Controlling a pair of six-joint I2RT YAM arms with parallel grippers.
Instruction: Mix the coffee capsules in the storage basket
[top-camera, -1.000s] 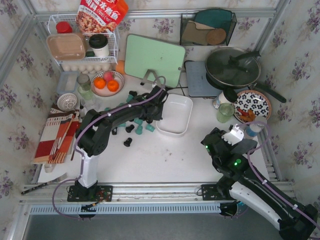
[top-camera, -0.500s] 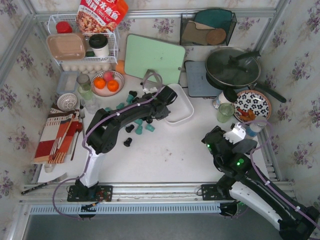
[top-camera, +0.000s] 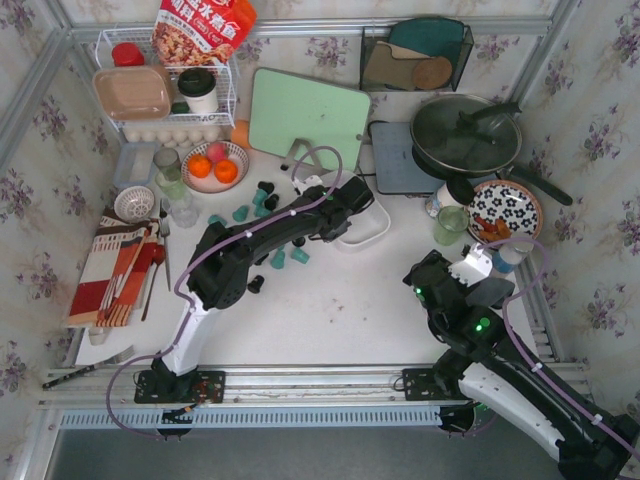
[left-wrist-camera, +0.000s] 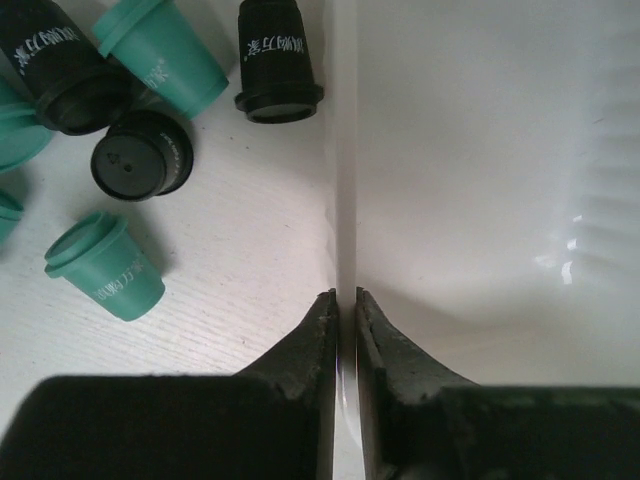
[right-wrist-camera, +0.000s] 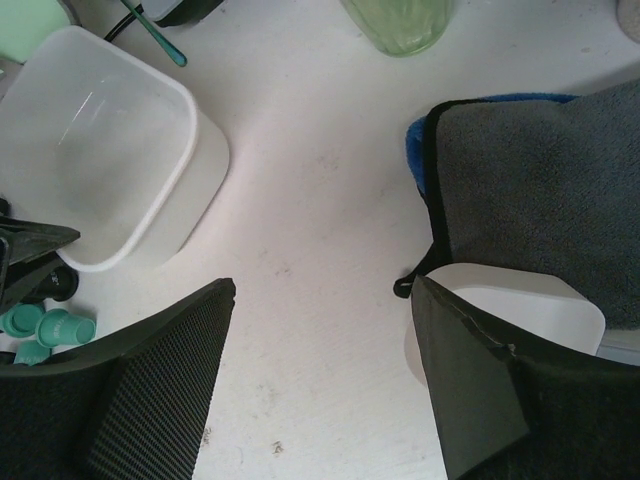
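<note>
Gripping storage basket (left-wrist-camera: 480, 150) by its rim, left pincer (left-wrist-camera: 347, 300) sat nearly closed, wall pinched between jaws. Basket looked empty. Coffee capsules (left-wrist-camera: 105, 265) lay scattered on worktop (left-wrist-camera: 250, 250) just left of that wall. Right pincer (right-wrist-camera: 322, 290) hung wide open, empty, farther off.

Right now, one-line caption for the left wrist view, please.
Left gripper pinches the wall of the storage basket; teal and black coffee capsules lie outside on the table.
</note>
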